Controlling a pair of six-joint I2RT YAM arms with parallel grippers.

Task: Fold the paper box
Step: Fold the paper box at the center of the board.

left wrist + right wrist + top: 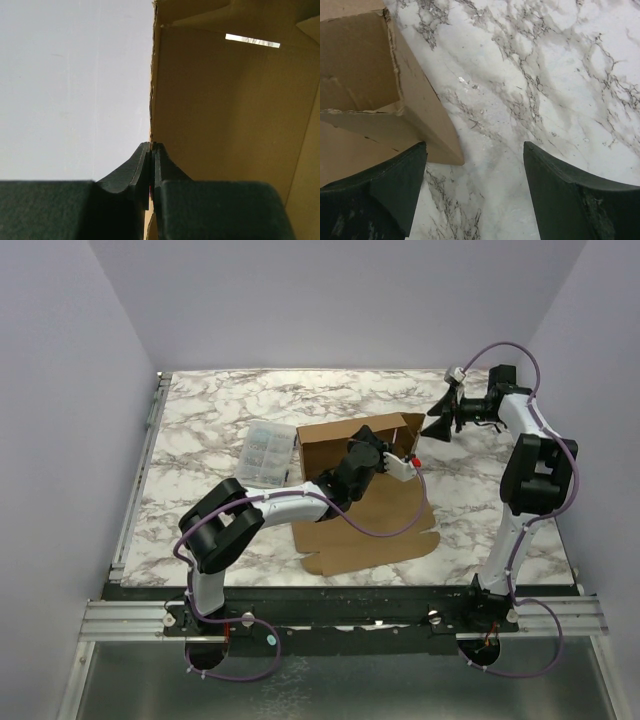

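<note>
The left gripper (151, 146) clamps a raised wall of the paper box (225, 115) and should hold it square; the right gripper (474, 146), jaws apart beside the box's corner, can push that end inward.

Soft, even light comes from above. The marble table (200, 420) washes out white behind the paper box (318, 450); only faint shadows lie beside the box. In both wrist views the dark fingers (570, 200) look slightly soft and underexposed.

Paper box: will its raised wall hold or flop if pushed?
Likely flexes: the paper box is thin creased cardboard. Probably light, so it could slide on the marble table, though the left fingers pinch its wall.
</note>
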